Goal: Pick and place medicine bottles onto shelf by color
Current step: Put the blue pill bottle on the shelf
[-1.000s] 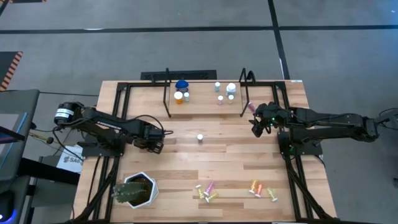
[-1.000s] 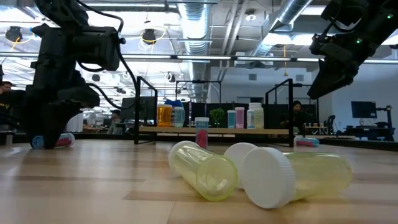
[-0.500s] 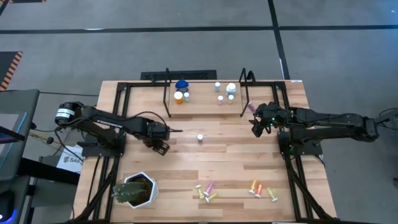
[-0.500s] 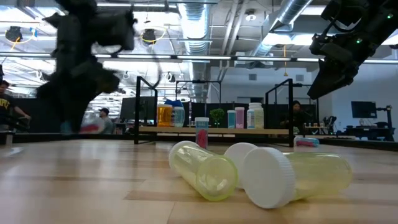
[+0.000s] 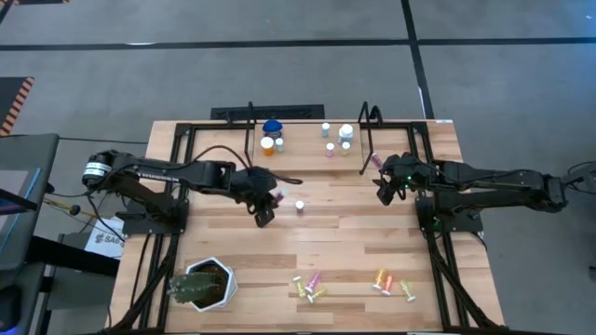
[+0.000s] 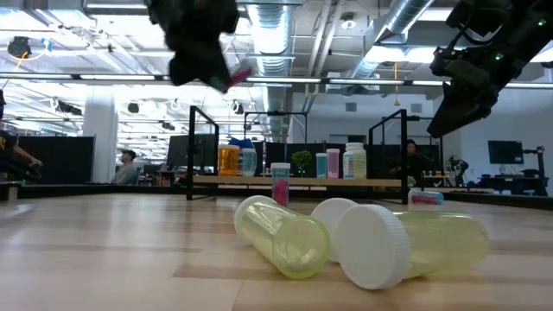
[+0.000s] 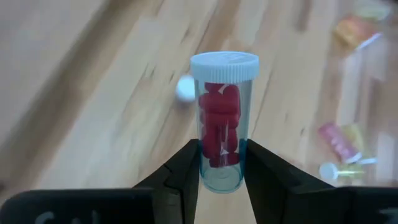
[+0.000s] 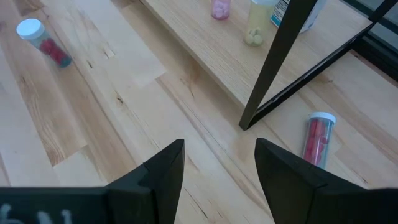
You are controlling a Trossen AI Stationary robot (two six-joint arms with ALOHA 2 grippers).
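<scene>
Red-filled clear vial with a white cap (image 7: 222,118) is sitting clamped in the left gripper (image 7: 222,163); the right gripper (image 8: 219,163) is hanging open above the tabletop (image 5: 345,223).

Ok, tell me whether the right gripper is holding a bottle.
No: the right gripper is open and empty, with a red-filled vial lying on the table beyond it.

Red-filled vial (image 7: 222,118), pale-capped, is gripped at its base above the table. Shelf (image 5: 307,158) holds six upright bottles. Others lie scattered near the front edge.

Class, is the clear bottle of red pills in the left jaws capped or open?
Capped: the clear red-pill bottle wears a white cap on its far end.
</scene>
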